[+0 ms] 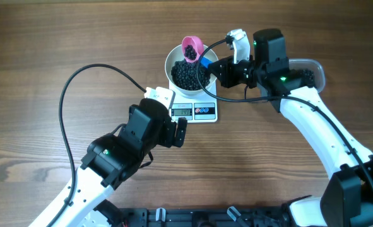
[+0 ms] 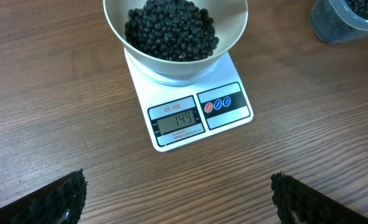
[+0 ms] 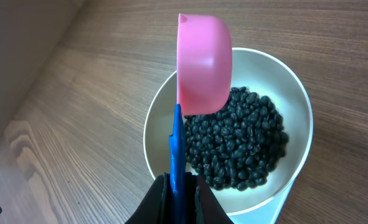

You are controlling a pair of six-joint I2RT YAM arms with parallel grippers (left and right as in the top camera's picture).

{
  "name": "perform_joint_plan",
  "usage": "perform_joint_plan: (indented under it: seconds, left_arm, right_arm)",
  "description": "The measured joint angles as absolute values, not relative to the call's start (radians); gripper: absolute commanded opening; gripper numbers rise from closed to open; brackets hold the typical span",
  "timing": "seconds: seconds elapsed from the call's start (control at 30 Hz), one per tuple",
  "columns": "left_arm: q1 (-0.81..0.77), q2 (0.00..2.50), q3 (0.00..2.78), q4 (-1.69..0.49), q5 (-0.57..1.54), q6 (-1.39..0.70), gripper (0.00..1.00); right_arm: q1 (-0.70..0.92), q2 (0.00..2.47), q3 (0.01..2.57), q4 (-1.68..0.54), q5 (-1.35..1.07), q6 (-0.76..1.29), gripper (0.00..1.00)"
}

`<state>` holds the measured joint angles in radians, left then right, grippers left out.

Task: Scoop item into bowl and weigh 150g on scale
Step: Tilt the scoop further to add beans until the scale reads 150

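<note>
Overhead: the white bowl of black beans sits on the scale at upper centre of the wooden surface. The right end effector is clenched on the blue handle of a pink scoop, which is tipped over the bowl's upper rim.

Left wrist: the left end effector is released, its fingers wide apart at the bottom corners. The display reads 149. A clear tub holding beans sits upper right.

Right wrist: the scoop's bowl shows its back over the beans.
</note>
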<state>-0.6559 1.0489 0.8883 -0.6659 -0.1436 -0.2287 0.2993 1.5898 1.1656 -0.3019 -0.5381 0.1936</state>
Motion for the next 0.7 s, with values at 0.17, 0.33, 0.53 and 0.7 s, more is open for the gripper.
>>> perform_joint_plan:
  seconds: [0.17, 0.33, 0.53, 0.7]
  left_arm:
    - [-0.656, 1.049, 0.888, -0.666, -0.144, -0.229, 1.0]
    - [-0.656, 1.049, 0.888, -0.666, -0.144, -0.229, 1.0]
    - [-0.656, 1.049, 0.888, -0.666, -0.144, -0.229, 1.0]
    - [-0.656, 1.049, 0.888, -0.666, -0.144, -0.229, 1.0]
  right_arm:
    - [0.299, 1.59, 1.166, -0.307, -0.524, 0.198, 0.04]
    - [0.299, 1.59, 1.166, -0.307, -0.497, 0.207, 0.04]
    - [0.299, 1.59, 1.166, -0.302, -0.477, 0.216, 0.04]
    - [0.299, 1.59, 1.166, -0.298, -0.483, 0.247, 0.04]
